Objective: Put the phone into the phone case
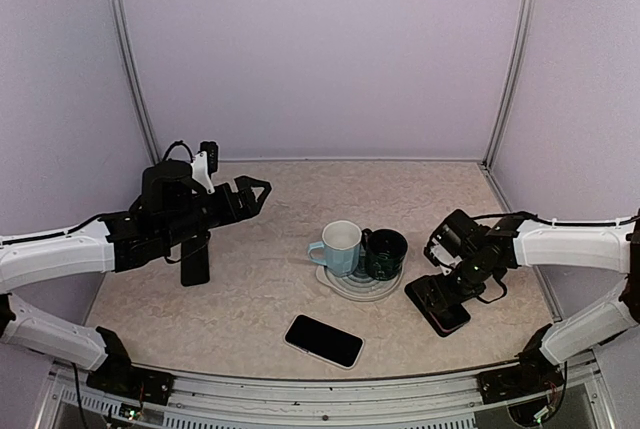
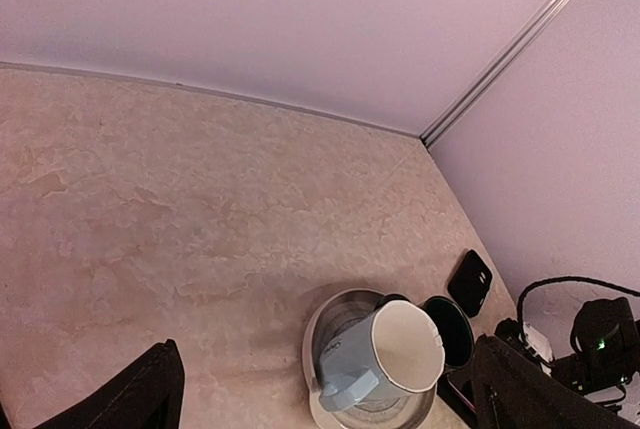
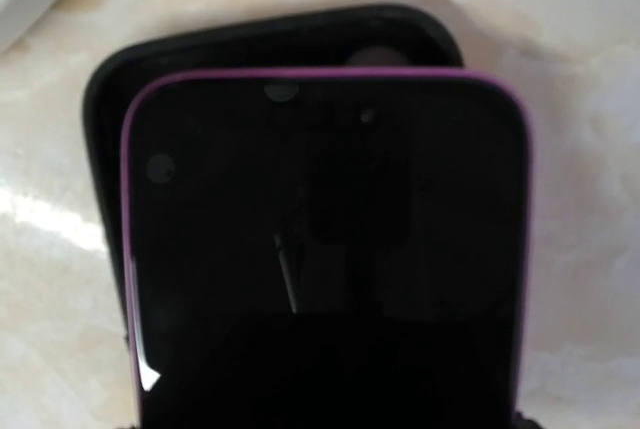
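My right gripper (image 1: 456, 284) is shut on the near end of a dark phone with a purple rim (image 3: 320, 239), which also shows in the top view (image 1: 443, 307). The phone lies slightly askew over the black phone case (image 3: 105, 119), whose rim shows beyond its top and left edges. My own fingers are lost in the dark at the bottom of the right wrist view. My left gripper (image 1: 255, 192) is open and empty, raised over the left of the table, with its fingers (image 2: 140, 394) wide apart.
A light blue mug (image 1: 340, 246) and a dark green cup (image 1: 385, 252) stand on a pale plate (image 1: 340, 287) at mid-table. A second dark phone (image 1: 323, 340) lies near the front edge. A small black flat thing with camera cutouts (image 2: 470, 282) lies beyond the dark cup.
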Controlling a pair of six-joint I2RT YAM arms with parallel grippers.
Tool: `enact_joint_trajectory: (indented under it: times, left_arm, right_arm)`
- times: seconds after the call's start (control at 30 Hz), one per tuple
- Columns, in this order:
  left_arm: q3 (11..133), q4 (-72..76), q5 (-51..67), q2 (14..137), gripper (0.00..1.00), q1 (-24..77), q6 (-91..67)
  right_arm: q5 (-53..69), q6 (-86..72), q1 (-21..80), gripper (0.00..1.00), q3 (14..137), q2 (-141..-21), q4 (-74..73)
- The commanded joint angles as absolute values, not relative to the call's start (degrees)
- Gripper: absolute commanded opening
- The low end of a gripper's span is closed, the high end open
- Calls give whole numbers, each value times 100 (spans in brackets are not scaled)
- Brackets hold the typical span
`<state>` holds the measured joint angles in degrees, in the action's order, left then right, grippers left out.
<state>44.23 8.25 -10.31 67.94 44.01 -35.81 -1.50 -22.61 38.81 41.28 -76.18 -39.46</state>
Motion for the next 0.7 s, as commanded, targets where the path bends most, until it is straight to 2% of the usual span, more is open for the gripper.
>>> enact_joint_trajectory:
  times: [0.0,0.67]
  left_arm:
    - [4383,998,-907,6851,99,4361,-3516]
    - [4379,1011,-803,6850,99,4250,-3586]
  right_arm:
    - [174,-2145,3832,33,4307,-7644,-4111]
    - [-40,-2036,3828,37,4945,-8475,-4250]
